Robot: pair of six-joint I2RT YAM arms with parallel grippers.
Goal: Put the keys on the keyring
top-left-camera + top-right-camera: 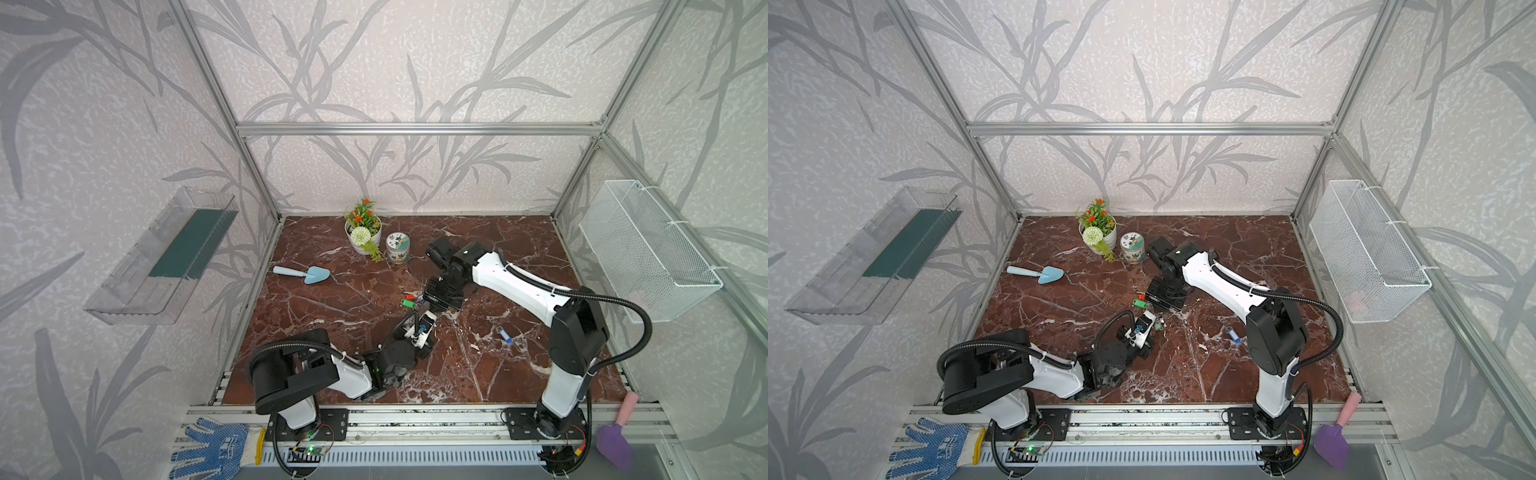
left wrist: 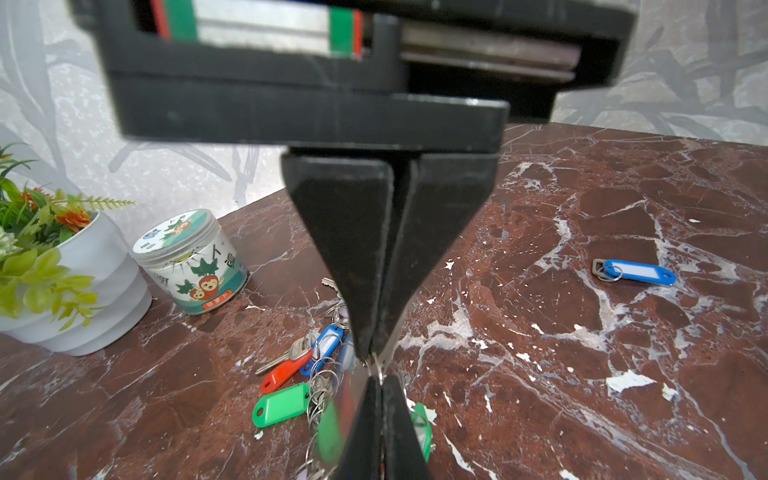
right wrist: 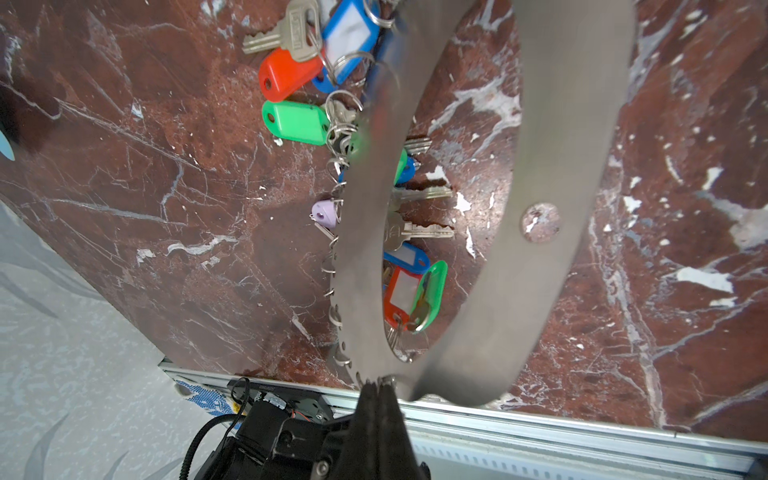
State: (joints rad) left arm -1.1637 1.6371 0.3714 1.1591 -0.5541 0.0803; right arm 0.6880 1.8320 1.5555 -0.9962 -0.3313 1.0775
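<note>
Bright, even light with soft shadows; both top views bow at edges; the close keyring [image 3: 561, 124] looks blurred.

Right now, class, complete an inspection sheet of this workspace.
Surface: marble tabletop, white chips.
Job's things: keyring raised between the grippers; keys bunched beneath; one blue key apart.
Clutter: flowerpot, tin, blue trowel.
Grippers: left gripper shut on keyring's edge; right gripper shut, apparently on its other end.
Cables: black conduit along each arm.
Surroundings: clear tray, wire basket on walls; glove, purple trowel out front.
</note>
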